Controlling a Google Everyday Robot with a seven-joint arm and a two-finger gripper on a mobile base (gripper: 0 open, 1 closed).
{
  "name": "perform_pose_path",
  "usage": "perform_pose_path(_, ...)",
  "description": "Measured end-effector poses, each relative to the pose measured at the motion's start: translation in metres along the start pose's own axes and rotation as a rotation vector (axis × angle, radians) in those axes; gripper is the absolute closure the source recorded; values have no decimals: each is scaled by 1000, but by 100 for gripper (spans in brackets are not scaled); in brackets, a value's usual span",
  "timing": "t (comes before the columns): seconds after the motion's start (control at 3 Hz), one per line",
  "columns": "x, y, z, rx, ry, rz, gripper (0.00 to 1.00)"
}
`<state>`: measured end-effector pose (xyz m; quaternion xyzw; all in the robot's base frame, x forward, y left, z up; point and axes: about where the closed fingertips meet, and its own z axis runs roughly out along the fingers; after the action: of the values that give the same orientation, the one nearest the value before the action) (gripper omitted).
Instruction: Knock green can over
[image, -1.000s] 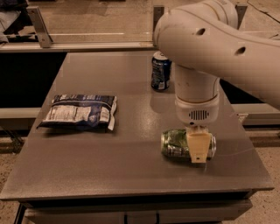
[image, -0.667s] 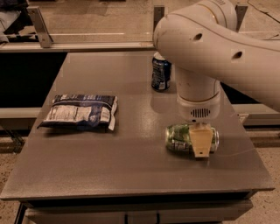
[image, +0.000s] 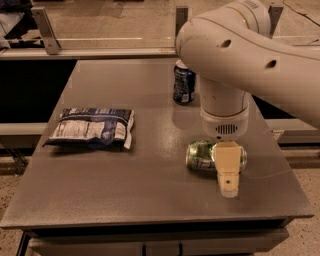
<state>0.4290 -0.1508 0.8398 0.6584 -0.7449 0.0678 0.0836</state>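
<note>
The green can (image: 200, 155) lies on its side near the front right of the table (image: 125, 195), long axis seemingly left-right, with the gripper (image: 228, 172) hanging across its right half; it is open and does not clamp the can.

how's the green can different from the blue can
Pose: the green can lies on its side; the blue can stands upright. Colour: the green can is green, the blue can dark blue. Place: the green can sits near the front, partly behind the pincer; the blue can is farther back, apart from it. Both are cans on the same table.
</note>
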Motion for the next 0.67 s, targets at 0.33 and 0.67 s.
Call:
perform_pose_path(0.33,0,0,0,0,0,0,0)
perform_pose_path(0.67,9,-7,-2,7,-79,-17,0)
